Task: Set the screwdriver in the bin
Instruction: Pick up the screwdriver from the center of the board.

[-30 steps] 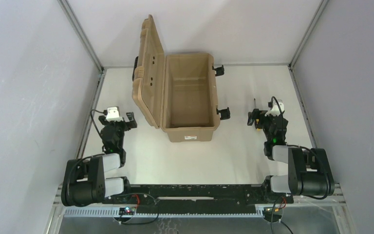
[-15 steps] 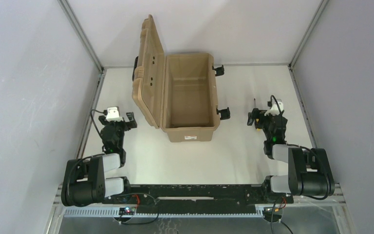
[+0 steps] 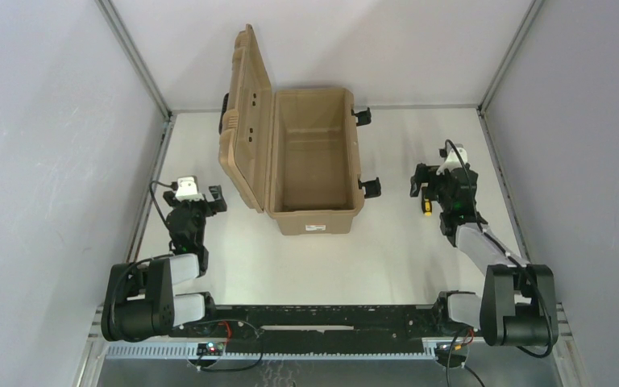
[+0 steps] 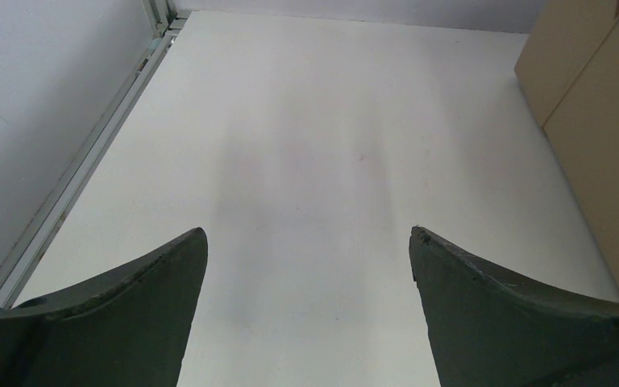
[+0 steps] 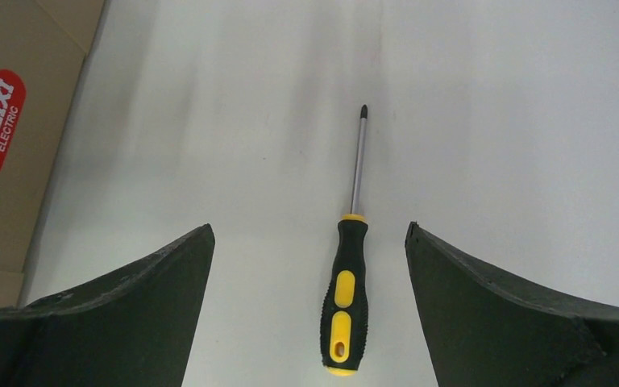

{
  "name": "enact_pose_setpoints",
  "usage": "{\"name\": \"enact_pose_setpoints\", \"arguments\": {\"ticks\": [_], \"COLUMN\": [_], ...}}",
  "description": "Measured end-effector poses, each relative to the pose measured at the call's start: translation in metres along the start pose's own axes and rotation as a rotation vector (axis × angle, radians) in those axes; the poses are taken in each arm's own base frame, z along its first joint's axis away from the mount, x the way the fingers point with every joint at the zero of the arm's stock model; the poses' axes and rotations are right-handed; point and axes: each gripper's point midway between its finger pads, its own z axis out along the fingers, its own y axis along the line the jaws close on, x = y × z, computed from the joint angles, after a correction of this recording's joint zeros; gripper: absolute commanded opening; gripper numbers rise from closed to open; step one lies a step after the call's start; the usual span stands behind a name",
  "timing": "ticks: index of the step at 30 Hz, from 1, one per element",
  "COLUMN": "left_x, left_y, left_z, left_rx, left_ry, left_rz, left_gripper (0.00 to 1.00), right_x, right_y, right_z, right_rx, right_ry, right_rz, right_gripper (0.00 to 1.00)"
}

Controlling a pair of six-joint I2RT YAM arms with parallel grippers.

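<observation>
White table (image 3: 403, 258): open bin (image 3: 314, 224), screwdriver (image 5: 345, 298) apart.

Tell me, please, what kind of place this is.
Probably a robot test cell in a lab, not a real workshop. A white table is closed in by plain grey walls and metal frame posts; the only props on it are a tan bin and a screwdriver.

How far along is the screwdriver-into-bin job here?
Done: the large tan plastic bin stands with its lid open. In hand: the open right hand is lined up over the small yellow-and-black-handled screwdriver, which lies on the white table, ungrasped. Left: grasp, carry, drop in.
</observation>
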Motion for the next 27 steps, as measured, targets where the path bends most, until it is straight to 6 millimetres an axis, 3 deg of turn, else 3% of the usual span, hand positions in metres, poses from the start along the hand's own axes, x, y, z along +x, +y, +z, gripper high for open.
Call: {"name": "enact_pose_setpoints", "arguments": {"ticks": [8,18,27], "left_x": [0.0,0.0,0.0], "left_y": [0.0,0.0,0.0], "left_z": [0.0,0.0,0.0], "left_rx": [0.0,0.0,0.0], "left_ry": [0.0,0.0,0.0], "left_rz": [0.0,0.0,0.0], "left_gripper": [1.0,1.0,1.0], "right_x": [0.004,0.054,0.083], "right_y": [0.001,0.001,-0.003], "right_z": [-0.008,-0.009,-0.011], "right_rx": [0.007,0.005,0.032], "right_ry": [0.191,0.545,0.712], "right_rz": [0.015,0.061,0.072], "right_gripper": [0.99,0.99,0.95]}}
